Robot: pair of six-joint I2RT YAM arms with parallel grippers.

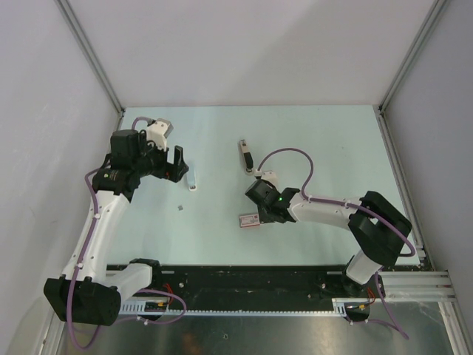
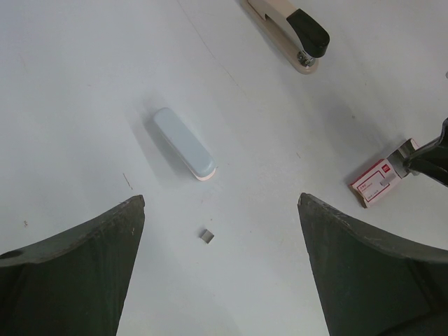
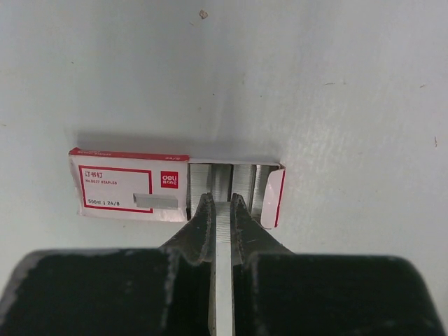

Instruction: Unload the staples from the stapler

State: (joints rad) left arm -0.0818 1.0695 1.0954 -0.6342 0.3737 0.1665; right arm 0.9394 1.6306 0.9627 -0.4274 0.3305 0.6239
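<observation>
Grey staples point(image 3: 222, 238) sit pinched between the right fingers point(image 3: 198, 234) at the open box point(image 3: 129, 185); slide them in level, square to its mouth. Left fingers point(image 2: 84, 266) hang spread; the stapler point(image 1: 244, 154) lies apart, farther up the bench point(image 1: 332, 148).

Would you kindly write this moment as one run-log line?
left claw open, empty | right claw shut on staples at open staple box | stapler lying apart
</observation>
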